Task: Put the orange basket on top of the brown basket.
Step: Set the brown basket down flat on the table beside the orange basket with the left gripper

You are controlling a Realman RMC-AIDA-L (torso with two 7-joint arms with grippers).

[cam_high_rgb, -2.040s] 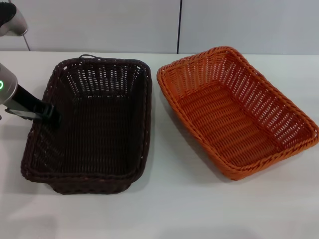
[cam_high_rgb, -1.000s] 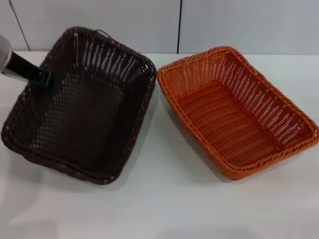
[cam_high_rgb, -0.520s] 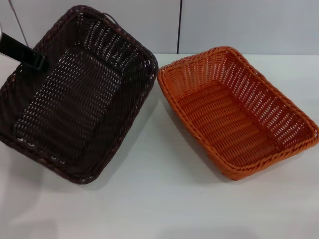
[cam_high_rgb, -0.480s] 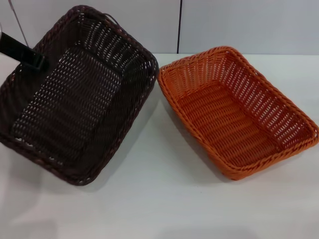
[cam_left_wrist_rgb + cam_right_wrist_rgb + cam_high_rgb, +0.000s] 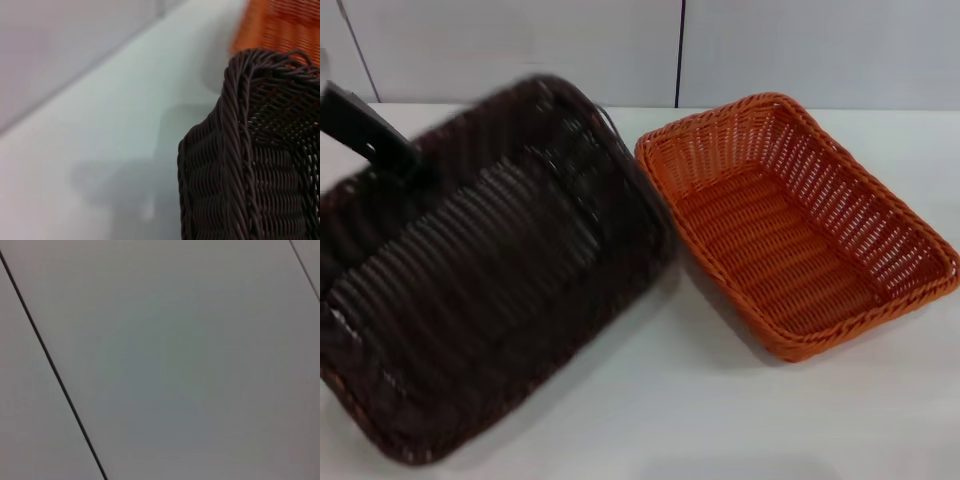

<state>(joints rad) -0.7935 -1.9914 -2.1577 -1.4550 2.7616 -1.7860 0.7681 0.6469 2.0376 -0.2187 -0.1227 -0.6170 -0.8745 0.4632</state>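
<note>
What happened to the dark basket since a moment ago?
The left tool, clamped on the brown basket's rim, has lifted it off the table, tilted it toward the camera and swung it toward the orange basket, whose rim it now nearly meets. The orange basket hasn't moved. The right tool is out of sight.

The brown basket (image 5: 490, 270) is held at nine o'clock above the table (image 5: 720, 420), tilted. The orange basket (image 5: 800, 230) lies at three o'clock, their near corners almost touching.
</note>
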